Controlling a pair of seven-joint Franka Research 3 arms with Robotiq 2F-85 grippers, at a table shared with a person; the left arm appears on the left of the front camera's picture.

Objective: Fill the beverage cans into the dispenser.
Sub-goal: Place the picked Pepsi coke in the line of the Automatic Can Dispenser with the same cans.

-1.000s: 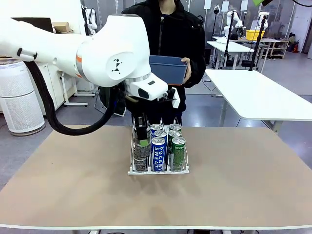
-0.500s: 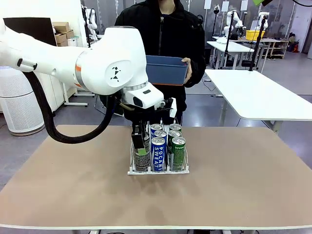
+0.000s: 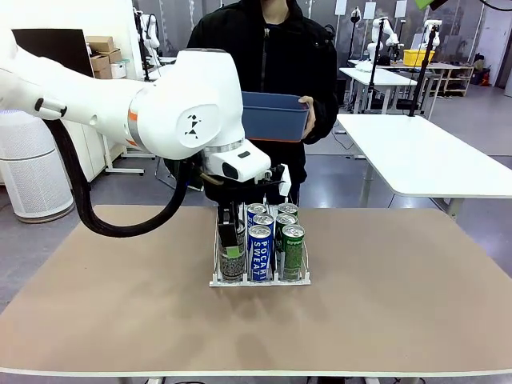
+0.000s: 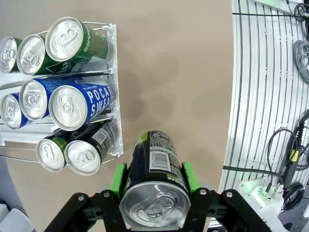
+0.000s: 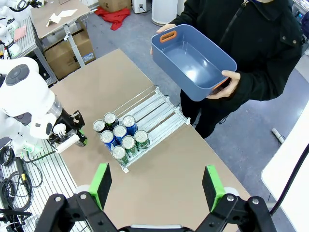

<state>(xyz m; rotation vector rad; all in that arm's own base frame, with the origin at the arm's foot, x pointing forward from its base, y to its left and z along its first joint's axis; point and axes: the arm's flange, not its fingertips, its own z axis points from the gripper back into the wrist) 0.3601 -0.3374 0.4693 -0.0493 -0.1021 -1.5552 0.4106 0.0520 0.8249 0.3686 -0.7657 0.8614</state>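
My left gripper [image 4: 153, 193] was clamped on a dark can [image 4: 155, 181], its green pads [image 4: 117, 178] pressed against both sides of the can, silver top toward my wrist camera. From the front I saw that gripper [image 3: 230, 240] down at the left lane of the rack [image 3: 260, 280], the can upright between its fingers. In my wrist view the held can sat just beside the rack's [image 4: 114, 92] front lip, close to the two dark cans [image 4: 83, 157] already in the nearest lane. Next to those lay the blue cans [image 4: 72, 107] with white lettering in the middle lane, and past them the green cans [image 4: 67, 39] in the far lane. The rack stood on the brown table [image 3: 400, 304], near its middle.

My right gripper [image 5: 157, 187] hung high above the table with its jaws wide apart and nothing between them. Behind the rack, at the far edge of the table, a person in a dark jacket [image 3: 264, 56] held a blue tub [image 3: 276, 114] with both hands; in my right wrist view the tub [image 5: 193, 60] looked empty.
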